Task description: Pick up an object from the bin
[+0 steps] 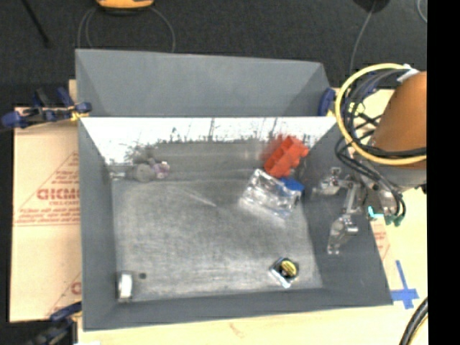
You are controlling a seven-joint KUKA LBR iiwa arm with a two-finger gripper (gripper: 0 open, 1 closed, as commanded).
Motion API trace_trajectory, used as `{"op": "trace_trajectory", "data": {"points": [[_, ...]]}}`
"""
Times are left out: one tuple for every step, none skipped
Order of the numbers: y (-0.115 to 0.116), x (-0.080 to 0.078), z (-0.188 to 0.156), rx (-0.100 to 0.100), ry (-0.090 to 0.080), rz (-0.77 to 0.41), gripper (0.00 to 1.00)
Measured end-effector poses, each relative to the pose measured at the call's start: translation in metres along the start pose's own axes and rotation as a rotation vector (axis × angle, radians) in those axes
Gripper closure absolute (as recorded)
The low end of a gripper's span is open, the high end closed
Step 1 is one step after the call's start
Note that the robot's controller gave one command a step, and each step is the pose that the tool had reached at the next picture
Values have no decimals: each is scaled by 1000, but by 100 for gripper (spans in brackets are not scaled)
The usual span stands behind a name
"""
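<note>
My gripper [332,214] hangs over the bin's right sloping wall, open, with nothing between its metal fingers [336,239]. Nearest to it, left of the fingers, lies a clear plastic packet with a blue part [272,194] on the bin floor. Just behind the packet a red ridged block [286,155] leans at the back wall. A small black and yellow thing [285,270] lies near the front right corner, below and left of the gripper.
A small white piece [125,286] sits in the front left corner. A greyish round thing with a purple spot [152,169] lies at the back left. The arm, with an orange cover and looped cables, stands at the right.
</note>
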State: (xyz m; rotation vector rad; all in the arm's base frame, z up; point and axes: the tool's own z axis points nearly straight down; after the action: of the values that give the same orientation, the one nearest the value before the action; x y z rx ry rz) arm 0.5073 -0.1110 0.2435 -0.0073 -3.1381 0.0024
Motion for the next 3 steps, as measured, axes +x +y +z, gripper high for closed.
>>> {"op": "trace_trajectory", "data": {"points": [[-17,18,171,2,-16,-81,0],[26,26,169,5,-26,-43,0],[25,26,168,6,-27,-45,100]]}}
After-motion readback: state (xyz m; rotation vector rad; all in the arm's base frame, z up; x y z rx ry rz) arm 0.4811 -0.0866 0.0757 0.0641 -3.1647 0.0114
